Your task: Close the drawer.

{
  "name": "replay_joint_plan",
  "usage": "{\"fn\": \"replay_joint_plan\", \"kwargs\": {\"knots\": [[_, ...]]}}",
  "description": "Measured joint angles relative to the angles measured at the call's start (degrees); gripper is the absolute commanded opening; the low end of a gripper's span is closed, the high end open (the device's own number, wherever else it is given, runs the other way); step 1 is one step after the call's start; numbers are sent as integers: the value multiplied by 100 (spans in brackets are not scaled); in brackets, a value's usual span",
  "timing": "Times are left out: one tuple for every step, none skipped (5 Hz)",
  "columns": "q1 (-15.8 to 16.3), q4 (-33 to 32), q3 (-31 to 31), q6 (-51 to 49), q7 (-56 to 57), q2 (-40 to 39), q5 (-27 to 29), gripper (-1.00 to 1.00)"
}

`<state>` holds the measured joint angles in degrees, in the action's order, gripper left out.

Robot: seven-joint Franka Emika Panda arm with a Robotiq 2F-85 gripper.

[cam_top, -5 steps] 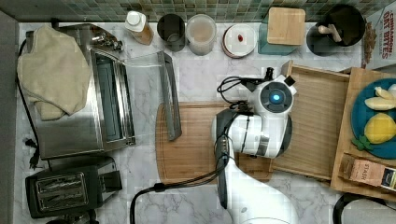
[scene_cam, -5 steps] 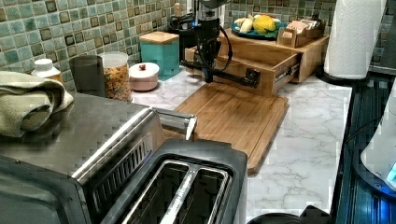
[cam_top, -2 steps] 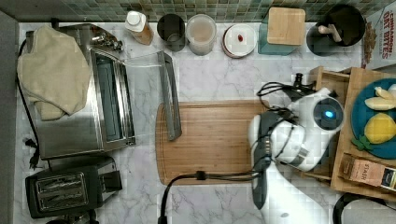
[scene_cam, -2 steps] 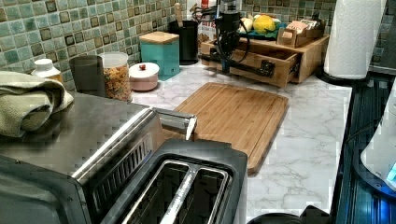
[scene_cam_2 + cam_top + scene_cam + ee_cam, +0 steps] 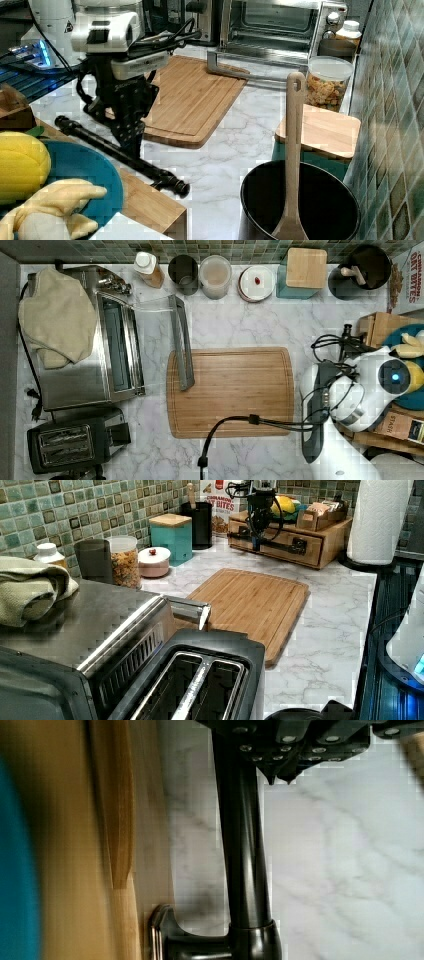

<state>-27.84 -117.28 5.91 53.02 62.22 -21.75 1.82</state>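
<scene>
Although the wrist view looks straight down the end effector [image 5: 280,772], I cannot tell whether it is clamped on the dark bar handle [image 5: 242,870] or merely pressed beside it. Its tips sit right against that bar. In the right view the end effector [image 5: 131,136] stands upright over the handle [image 5: 120,152], just in front of the drawer [image 5: 150,202].

Outward from there, the drawer [image 5: 280,550] is in the wooden stand [image 5: 335,535] at the far end of the counter [image 5: 325,610]. In the top view it lies at 3 o'clock from the cutting board [image 5: 230,390], under the white arm [image 5: 365,390].

Judging by the left view, the drawer front lies about flush with the stand, so the push looks to be at its end. The next move would call for a last firm press toward the stand, then letting go and backing off without dragging the handle out.

That left view gives the front and the seam side-on, which the top view hides beneath the arm. The wrist view alone shows the handle's bracket [image 5: 165,935] meeting the wood, with marble close behind.
</scene>
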Motion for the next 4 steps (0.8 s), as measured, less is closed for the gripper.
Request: {"fn": "replay_joint_plan", "kwargs": {"knots": [[43,308,44,-339,-67,-130,-86,-100],[48,341,15,-358,-106,-158,-313,-100],[48,358,14,-414,-106,-152,-345,-100],[155,358,112,-414,-106,-152,-347,-100]]}}
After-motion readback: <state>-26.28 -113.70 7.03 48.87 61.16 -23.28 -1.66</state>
